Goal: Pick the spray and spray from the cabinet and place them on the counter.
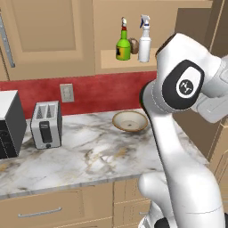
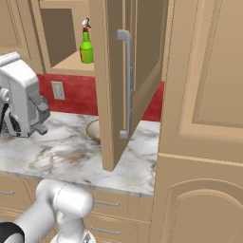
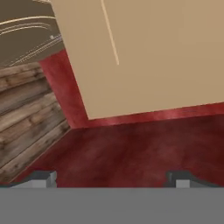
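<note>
Two sprays stand on the open cabinet's shelf (image 1: pixel 111 60): a green bottle (image 1: pixel 123 44) with a yellow label and a white bottle (image 1: pixel 144 42) with a pale trigger nozzle. The green bottle (image 2: pixel 86 47) also shows in the right base view, left of the swung-out cabinet door (image 2: pixel 114 95). My gripper (image 3: pixel 111 180) is open, its fingertips (image 3: pixel 41 178) wide apart with nothing between them. It faces the red backsplash (image 3: pixel 131 153) below the cabinet's tan wood. My hand (image 2: pixel 23 97) hangs over the marble counter (image 1: pixel 89 151), lower than the shelf.
A small brown lump (image 1: pixel 133 44) sits between the two bottles. On the counter stand a toaster (image 1: pixel 46 124), a tan bowl (image 1: pixel 130 121) and a dark appliance (image 1: pixel 9 124) at the far left. The open door's silver handle (image 2: pixel 126 85) juts out over the counter.
</note>
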### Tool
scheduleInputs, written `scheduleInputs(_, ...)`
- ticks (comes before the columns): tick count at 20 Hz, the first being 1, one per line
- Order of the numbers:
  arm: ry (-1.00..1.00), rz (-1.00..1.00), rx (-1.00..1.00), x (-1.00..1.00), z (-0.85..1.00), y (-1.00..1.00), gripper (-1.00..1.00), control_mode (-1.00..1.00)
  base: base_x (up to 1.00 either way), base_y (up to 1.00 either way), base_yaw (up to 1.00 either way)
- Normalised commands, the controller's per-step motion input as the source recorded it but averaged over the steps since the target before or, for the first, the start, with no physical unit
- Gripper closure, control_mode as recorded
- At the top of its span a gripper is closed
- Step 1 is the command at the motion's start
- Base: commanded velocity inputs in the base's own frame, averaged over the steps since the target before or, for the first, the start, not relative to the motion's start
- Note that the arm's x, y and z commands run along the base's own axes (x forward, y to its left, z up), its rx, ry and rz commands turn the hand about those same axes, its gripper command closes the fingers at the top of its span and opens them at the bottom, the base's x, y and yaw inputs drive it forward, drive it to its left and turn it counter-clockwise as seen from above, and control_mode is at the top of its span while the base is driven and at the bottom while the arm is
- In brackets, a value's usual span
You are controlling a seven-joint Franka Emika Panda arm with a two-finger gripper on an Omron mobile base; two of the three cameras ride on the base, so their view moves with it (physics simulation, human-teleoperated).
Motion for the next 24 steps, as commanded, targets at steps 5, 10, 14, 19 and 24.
scheduleInputs(5, -0.05, 0.00, 0.02, -0.09, -0.24, 0.45, -1.00, -1.00, 0.00, 0.00, 0.00)
scheduleInputs(10, -0.03, 0.04, 0.22, -0.08, -0.57, 0.22, -1.00, -1.00, 0.00, 0.00, 0.00)
scheduleInputs(14, 0.00, 0.11, 0.34, 0.00, -0.63, 0.29, -1.00, -1.00, 0.00, 0.00, 0.00)
scheduleInputs(19, 0.02, 0.08, 0.33, 0.00, -0.43, 0.17, -1.00, -1.00, 0.00, 0.00, 0.00)
scheduleInputs(24, 0.00, 0.04, 0.32, 0.00, -0.06, -0.05, -1.00, -1.00, 0.00, 0.00, 0.00)
